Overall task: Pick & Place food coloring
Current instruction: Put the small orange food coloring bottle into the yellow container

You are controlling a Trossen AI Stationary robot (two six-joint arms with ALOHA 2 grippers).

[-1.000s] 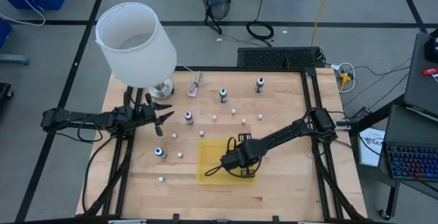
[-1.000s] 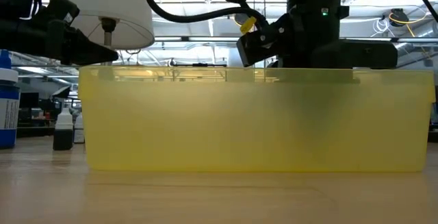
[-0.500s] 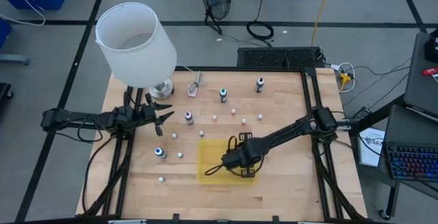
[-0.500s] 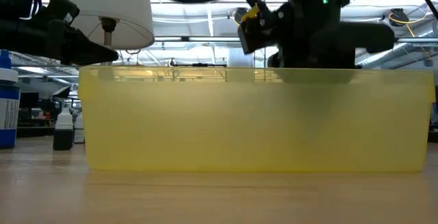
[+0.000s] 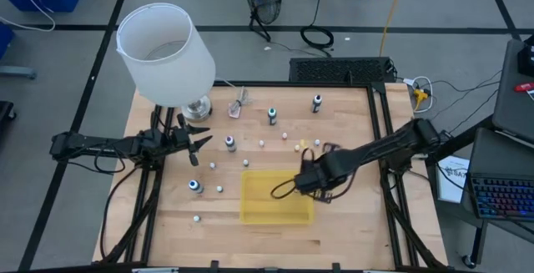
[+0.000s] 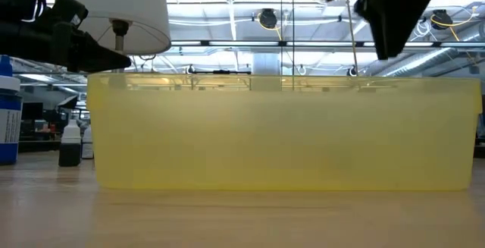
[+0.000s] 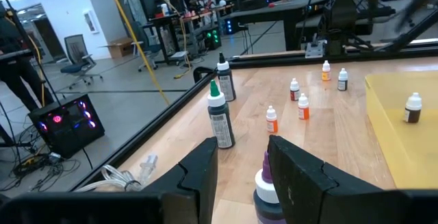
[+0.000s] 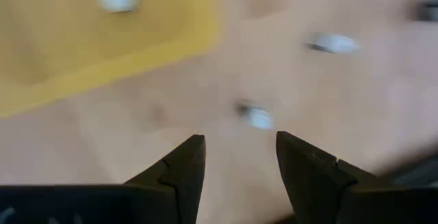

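Food coloring bottles stand upright on their bases across the wooden table: dark ones [image 5: 315, 102] [image 5: 272, 114] [image 5: 229, 144] [image 5: 194, 186] and tiny whitish or reddish ones [image 5: 298, 148]. One small dark bottle [image 7: 413, 107] stands in the yellow tray [image 5: 275, 210]. My right gripper [image 5: 312, 179] hangs open above the table just past the tray's far right corner, pointing down, with nothing between its fingers [image 8: 239, 155]. My left gripper [image 5: 197, 144] waits open and level at the table's left, a purple-capped bottle [image 7: 264, 179] standing just ahead of its fingers.
A lamp with a white shade [image 5: 163, 52] stands at the far left corner, with a bundled pale cord with a plug beside it. In the low view the tray's wall [image 6: 280, 134] fills the foreground. Bare wood lies near the front edge.
My right gripper has risen out of the yellow tray and swung toward the table's right and far edges, rolling a little; it now hangs above the table past the tray's far right corner. The left arm and the bottles on the table have stayed put.
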